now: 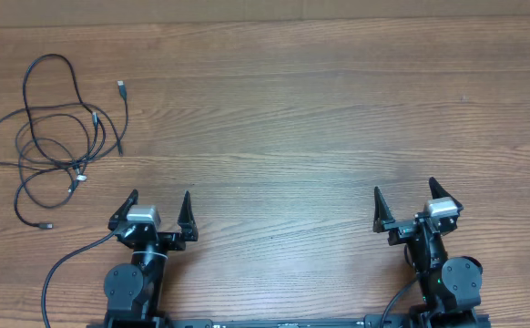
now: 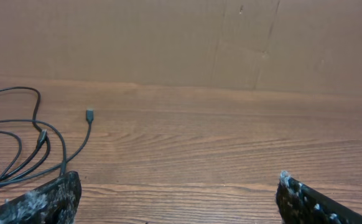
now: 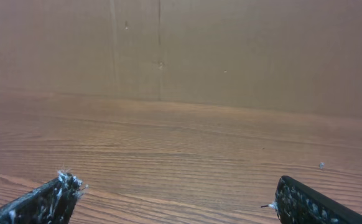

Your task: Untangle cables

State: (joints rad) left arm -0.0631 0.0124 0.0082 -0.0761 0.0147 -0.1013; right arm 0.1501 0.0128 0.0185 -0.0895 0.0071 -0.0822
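The cables (image 1: 60,137) lie in a loose tangle of thin black loops at the far left of the wooden table, with small plug ends sticking out at the top right and bottom. Part of the tangle shows at the left of the left wrist view (image 2: 38,146), one plug end pointing up. My left gripper (image 1: 160,208) is open and empty near the front edge, just right of and nearer than the tangle. My right gripper (image 1: 404,204) is open and empty near the front right, far from the cables. It holds nothing in the right wrist view (image 3: 175,190).
A thicker black cord (image 1: 65,269) runs from the left gripper off the front left. A brown cardboard wall (image 2: 231,37) stands along the table's far edge.
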